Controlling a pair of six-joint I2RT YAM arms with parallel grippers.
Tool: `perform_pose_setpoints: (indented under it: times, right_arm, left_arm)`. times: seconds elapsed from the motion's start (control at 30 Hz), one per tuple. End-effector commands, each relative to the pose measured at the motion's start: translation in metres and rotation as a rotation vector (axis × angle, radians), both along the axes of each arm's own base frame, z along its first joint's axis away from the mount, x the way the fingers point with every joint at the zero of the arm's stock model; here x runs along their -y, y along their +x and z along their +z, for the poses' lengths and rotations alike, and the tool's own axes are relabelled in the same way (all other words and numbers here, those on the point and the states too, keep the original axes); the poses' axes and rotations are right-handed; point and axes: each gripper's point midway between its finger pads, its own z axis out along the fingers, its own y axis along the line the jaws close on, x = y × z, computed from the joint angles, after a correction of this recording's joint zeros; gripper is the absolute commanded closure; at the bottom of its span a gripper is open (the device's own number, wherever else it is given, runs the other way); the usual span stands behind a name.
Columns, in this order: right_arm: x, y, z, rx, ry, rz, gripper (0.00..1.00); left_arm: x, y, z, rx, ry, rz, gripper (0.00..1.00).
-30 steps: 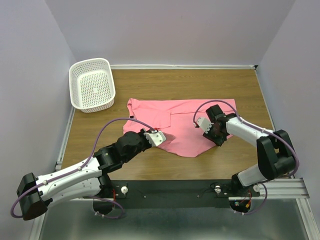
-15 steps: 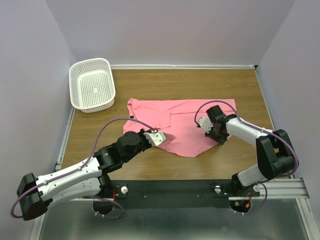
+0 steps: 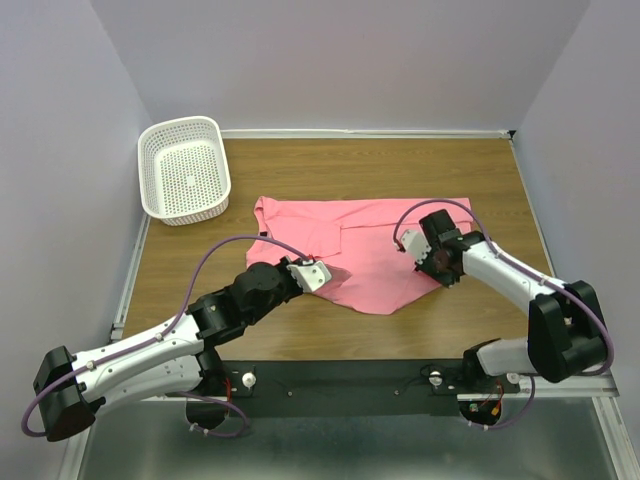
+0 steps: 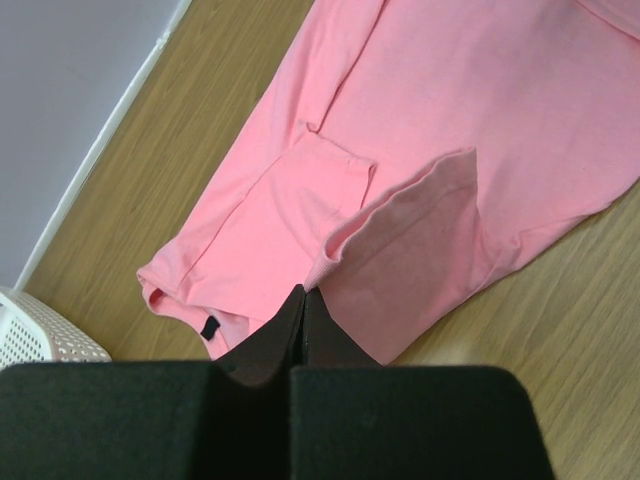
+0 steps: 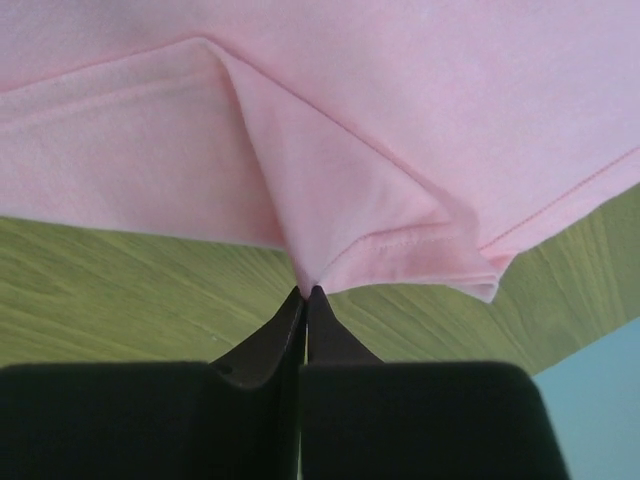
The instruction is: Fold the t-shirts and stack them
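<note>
One salmon-pink t-shirt [image 3: 365, 235] lies spread on the wooden table, partly folded, its dark neck label [image 4: 209, 328] showing in the left wrist view. My left gripper [image 3: 323, 273] is at the shirt's near left edge. Its jaws [image 4: 304, 292] are shut on a raised fold of pink fabric [image 4: 400, 215]. My right gripper [image 3: 438, 272] is at the shirt's near right edge. Its jaws [image 5: 306, 291] are shut on a pinch of the stitched hem [image 5: 400, 240], just above the wood.
A white perforated basket [image 3: 185, 170] stands at the table's back left corner, its rim visible in the left wrist view [image 4: 30, 335]. Walls close in the table on the left, back and right. Bare wood [image 3: 480, 180] lies right of and behind the shirt.
My right gripper has closed onto the shirt's hem, and the right arm's elbow has swung out to the right. The left arm has not moved.
</note>
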Motion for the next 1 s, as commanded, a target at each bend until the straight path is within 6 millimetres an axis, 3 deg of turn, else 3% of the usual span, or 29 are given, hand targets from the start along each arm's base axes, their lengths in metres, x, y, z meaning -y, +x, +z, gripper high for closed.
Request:
perform_pose_setpoints:
  times: [0.0, 0.23, 0.47, 0.5, 0.77, 0.97]
  right_arm:
    - [0.005, -0.001, 0.018, 0.041, -0.004, -0.010, 0.97]
    - [0.025, 0.015, 0.061, 0.188, -0.022, -0.054, 0.99]
    - [0.046, 0.015, 0.081, 0.246, -0.008, -0.090, 1.00]
    - [0.050, 0.014, 0.081, 0.245, -0.013, -0.095, 0.99]
    - [0.074, -0.004, 0.079, 0.238, -0.059, -0.116, 0.99]
    - [0.077, -0.037, 0.067, 0.142, -0.074, -0.054, 0.99]
  left_arm:
    - [-0.001, 0.004, 0.005, 0.012, -0.031, 0.021, 1.00]
    - [-0.016, 0.013, 0.023, 0.044, -0.105, 0.108, 1.00]
    - [-0.041, 0.026, 0.039, 0.083, -0.161, 0.236, 1.00]
    - [-0.042, 0.027, 0.046, 0.098, -0.188, 0.244, 1.00]
    - [-0.053, 0.035, 0.045, 0.096, -0.186, 0.299, 1.00]
    - [-0.051, 0.028, 0.058, 0.112, -0.226, 0.257, 1.00]
